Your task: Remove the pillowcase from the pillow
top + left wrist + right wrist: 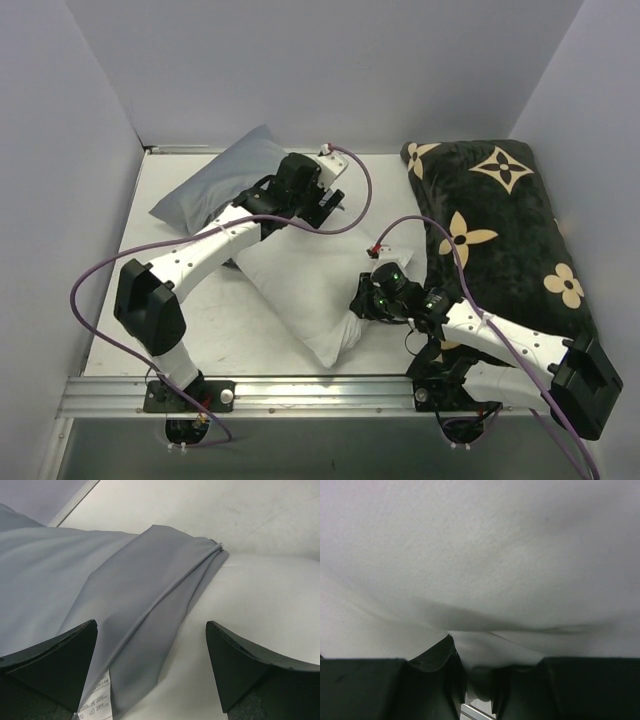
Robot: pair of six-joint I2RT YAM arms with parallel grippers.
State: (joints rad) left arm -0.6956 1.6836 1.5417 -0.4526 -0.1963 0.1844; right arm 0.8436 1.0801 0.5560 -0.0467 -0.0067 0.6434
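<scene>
the job looks partly done. most of the pillow is bare, but its far left end seems still inside the pillowcase [215, 175]. the pillowcase lies at the back left of the bench [240, 345], grey and smooth with a few long folds, and its open hem lies across the pillow. the left fingers [322, 207] hover apart over that hem, holding nothing. a small printed tag [97, 700] shows beside one of them. the pillow [300, 285] lies slantwise across the middle, plump and white. the right fingers [364, 300] are clamped on its near right edge, pinching white cloth. what is left, i judge, is to grip the hem and draw the pillowcase off the far end. a black cushion [500, 230] lies at the right.
</scene>
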